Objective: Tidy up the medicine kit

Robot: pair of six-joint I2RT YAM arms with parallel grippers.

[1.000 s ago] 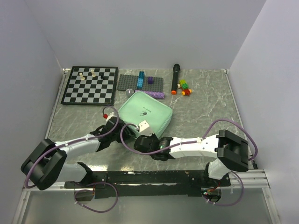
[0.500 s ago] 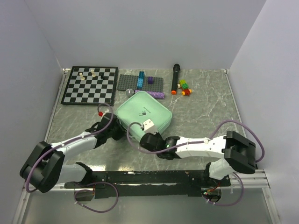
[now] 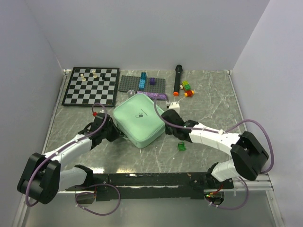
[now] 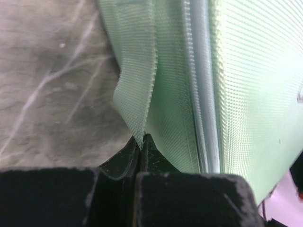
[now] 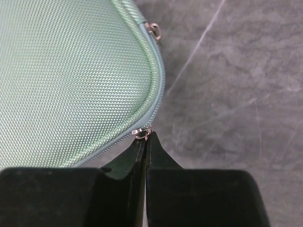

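Note:
The medicine kit (image 3: 138, 121), a mint-green zip case, lies closed on the marble table, turned corner-on. At its left corner my left gripper (image 3: 115, 134) is shut on a green fabric tab (image 4: 135, 71) of the kit (image 4: 246, 94); the tab's end sits pinched between the black fingertips (image 4: 141, 140). My right gripper (image 3: 164, 118) is at the kit's right side. In the right wrist view it (image 5: 146, 137) is shut on a small metal zipper pull (image 5: 142, 132) on the edge of the kit (image 5: 61, 80). A second zipper pull (image 5: 154, 30) lies free further along the zip.
A chessboard (image 3: 90, 87) with a few pieces lies at the back left. Beside it is a grey studded plate (image 3: 141, 84) with bricks, then a black microphone (image 3: 177, 79) and loose coloured bricks (image 3: 187, 89). A small green piece (image 3: 182, 147) lies near the right forearm.
My left gripper has shut on the kit's fabric tab. The right arm swung from the kit's near side round to its right side. The kit turned and slid left.

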